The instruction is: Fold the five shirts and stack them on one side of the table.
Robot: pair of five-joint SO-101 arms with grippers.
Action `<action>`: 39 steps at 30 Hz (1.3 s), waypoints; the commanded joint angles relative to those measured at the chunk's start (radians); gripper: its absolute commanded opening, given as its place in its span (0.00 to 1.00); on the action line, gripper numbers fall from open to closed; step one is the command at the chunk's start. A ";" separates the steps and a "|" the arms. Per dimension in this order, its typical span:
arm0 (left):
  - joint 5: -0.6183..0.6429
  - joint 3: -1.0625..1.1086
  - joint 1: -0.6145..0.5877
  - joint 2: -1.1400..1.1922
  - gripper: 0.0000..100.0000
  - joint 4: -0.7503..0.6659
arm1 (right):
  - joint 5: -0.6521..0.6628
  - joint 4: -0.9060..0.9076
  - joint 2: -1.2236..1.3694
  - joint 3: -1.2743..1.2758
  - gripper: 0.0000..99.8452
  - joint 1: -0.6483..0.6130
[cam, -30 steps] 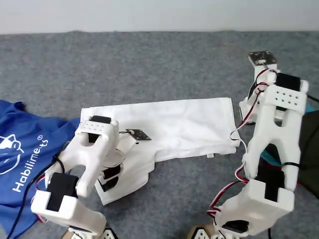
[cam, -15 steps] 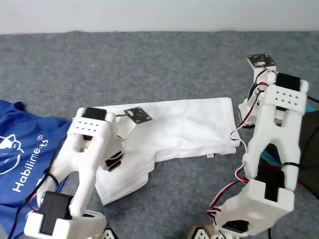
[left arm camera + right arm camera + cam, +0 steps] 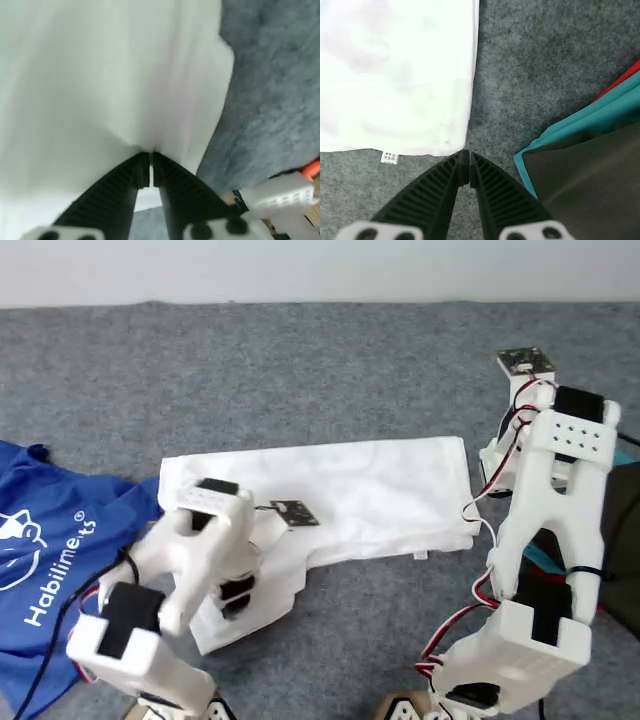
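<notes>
A white shirt (image 3: 380, 490) lies spread across the middle of the grey table, with one sleeve flap toward the near left. My left arm (image 3: 200, 540) bends over that near-left part. In the left wrist view my left gripper (image 3: 150, 160) is shut on a pinch of the white shirt (image 3: 100, 75), and creases run to its tips. My right gripper (image 3: 469, 160) is shut at the near-right corner of the white shirt (image 3: 395, 75), with its tips clear above the hem. A blue printed shirt (image 3: 50, 540) lies crumpled at the left edge.
A pile of teal, dark and red shirts (image 3: 580, 150) lies right beside the right gripper and shows at the table's right edge (image 3: 625, 490). The grey felt surface (image 3: 300, 370) behind the white shirt is open. The right arm (image 3: 560, 490) stands tall at the right.
The left arm rose and swung toward the back over the shirt, then came back down onto its near-left part. The right arm has not moved.
</notes>
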 commanded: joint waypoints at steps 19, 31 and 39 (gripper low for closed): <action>0.040 -0.154 -0.058 -0.430 0.04 0.238 | 0.009 0.134 -0.087 -0.034 0.01 -0.113; 0.054 -0.151 -0.615 -0.736 0.04 0.285 | 0.172 0.248 -0.096 -0.011 0.01 -0.383; -0.011 -0.150 -0.980 -0.626 0.04 0.167 | 0.170 0.151 -0.068 0.107 0.01 -0.802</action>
